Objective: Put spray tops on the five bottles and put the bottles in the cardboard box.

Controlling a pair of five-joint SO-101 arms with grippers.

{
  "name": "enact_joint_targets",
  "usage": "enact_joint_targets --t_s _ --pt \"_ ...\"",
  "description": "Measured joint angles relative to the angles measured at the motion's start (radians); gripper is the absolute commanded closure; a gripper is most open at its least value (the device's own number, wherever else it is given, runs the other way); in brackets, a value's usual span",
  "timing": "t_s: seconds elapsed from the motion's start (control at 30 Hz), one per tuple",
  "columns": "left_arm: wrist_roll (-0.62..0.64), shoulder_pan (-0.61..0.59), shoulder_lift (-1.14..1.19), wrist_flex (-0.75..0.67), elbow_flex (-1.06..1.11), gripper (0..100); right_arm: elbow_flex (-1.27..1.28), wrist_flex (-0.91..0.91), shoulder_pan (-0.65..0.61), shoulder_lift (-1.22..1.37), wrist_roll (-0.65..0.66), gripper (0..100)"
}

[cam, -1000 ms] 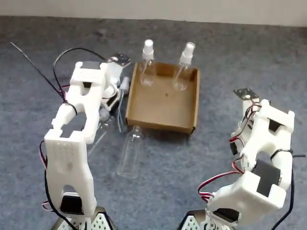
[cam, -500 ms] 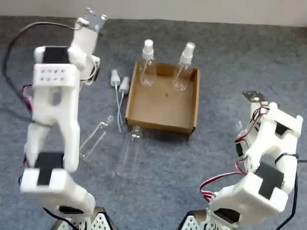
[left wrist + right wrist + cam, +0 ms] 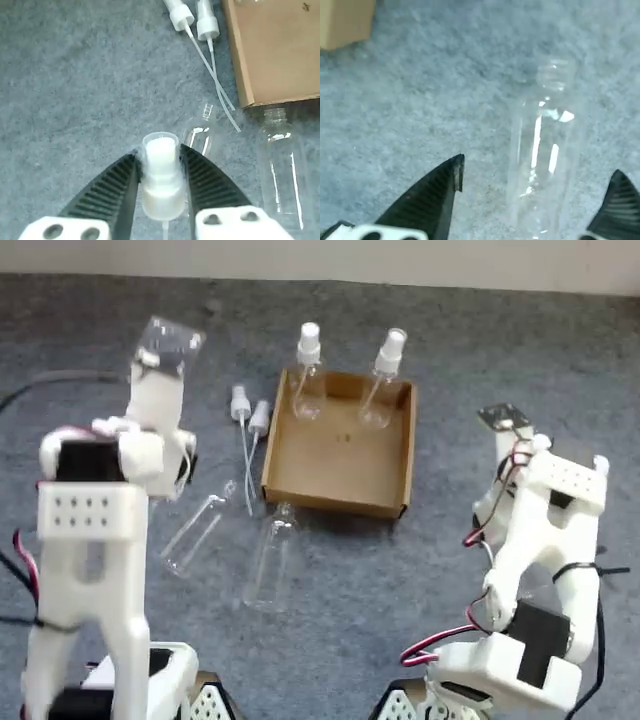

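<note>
While a spray top (image 3: 161, 192) is clamped lengthwise in the left gripper (image 3: 159, 152), cap pointing past the fingertips, above the table (image 3: 500, 360) left of the cardboard box (image 3: 335, 502), the right gripper (image 3: 538, 169) is spread wide over a flat-lying bottle (image 3: 543, 145), neck pointing away.

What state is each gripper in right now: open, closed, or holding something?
Left gripper: closed, holding a spray top.
Right gripper: open, holding nothing, over an uncapped bottle lying on the carpet.
</note>
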Motion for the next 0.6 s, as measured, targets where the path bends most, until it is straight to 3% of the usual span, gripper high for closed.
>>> enact_joint_targets --t_s 0.27,0.6 --pt "0.006 0.0 -0.249 -0.173 0.411 100 -0.285 0.087 -0.017 0.224 -0.015 71.4" --pt "0.006 0.0 -0.285 -0.215 0.483 100 -0.683 0.247 -0.002 0.621 0.035 71.3"
